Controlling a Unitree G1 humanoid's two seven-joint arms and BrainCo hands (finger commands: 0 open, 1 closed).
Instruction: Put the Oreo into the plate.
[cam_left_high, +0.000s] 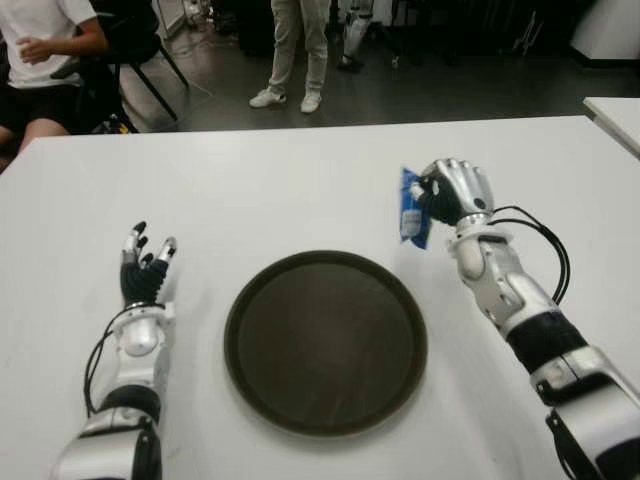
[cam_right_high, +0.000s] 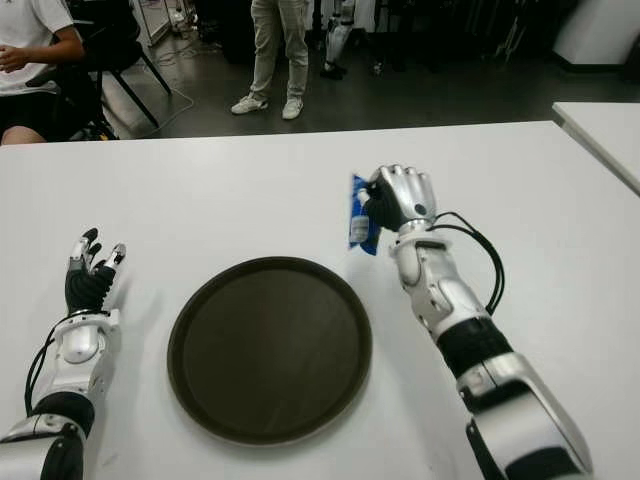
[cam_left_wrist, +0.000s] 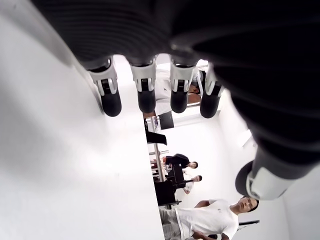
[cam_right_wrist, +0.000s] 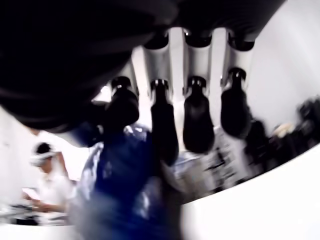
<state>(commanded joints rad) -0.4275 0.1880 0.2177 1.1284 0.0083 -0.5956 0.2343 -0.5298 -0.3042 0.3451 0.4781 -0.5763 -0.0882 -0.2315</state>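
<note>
A blue Oreo packet (cam_left_high: 411, 210) is held upright in my right hand (cam_left_high: 445, 193), whose fingers are curled around it just beyond the far right rim of the plate. The right wrist view shows the blue wrapper (cam_right_wrist: 122, 185) pressed under the dark fingertips (cam_right_wrist: 165, 130). The plate (cam_left_high: 326, 340) is a round dark brown tray, bare inside, lying on the white table in front of me. My left hand (cam_left_high: 143, 262) shows to the left of the plate with its fingers spread and nothing in them.
The white table (cam_left_high: 250, 190) stretches wide around the plate. A second white table's corner (cam_left_high: 615, 115) is at the far right. Beyond the far edge a person sits on a chair (cam_left_high: 45, 60) at left and another stands (cam_left_high: 295, 50).
</note>
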